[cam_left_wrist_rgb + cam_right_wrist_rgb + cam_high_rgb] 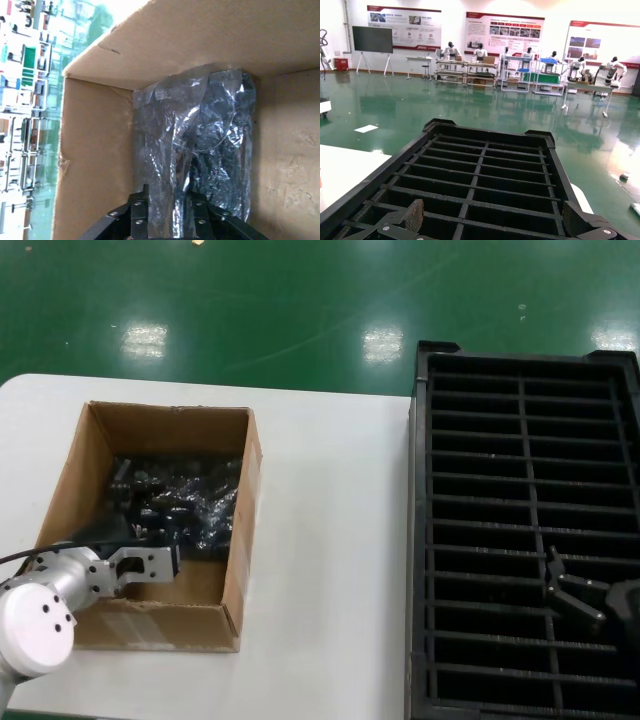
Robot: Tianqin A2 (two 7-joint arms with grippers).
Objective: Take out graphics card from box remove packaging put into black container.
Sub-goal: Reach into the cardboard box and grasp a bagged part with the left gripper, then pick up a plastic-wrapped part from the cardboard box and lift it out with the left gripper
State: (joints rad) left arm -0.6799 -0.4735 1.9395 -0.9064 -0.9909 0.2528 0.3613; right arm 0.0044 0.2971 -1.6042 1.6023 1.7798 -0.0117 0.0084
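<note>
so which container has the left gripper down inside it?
The brown cardboard box, holding the shiny bagged cards. The left gripper reaches into it; the right gripper hangs over the black container, open.

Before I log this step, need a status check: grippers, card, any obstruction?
Left gripper closing, down inside box, at the packaging. Right gripper open, parked over black container. Graphics card bagged, in box. Nothing obstructing.

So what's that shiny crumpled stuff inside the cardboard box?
It is a plastic bag, crinkly, translucent dark grey and glossy, with something dark inside. It lies on the floor of the open brown cardboard box, toward its far end wall. The left claw is inside the box at the bag's near end, its fingers straddling it.
</note>
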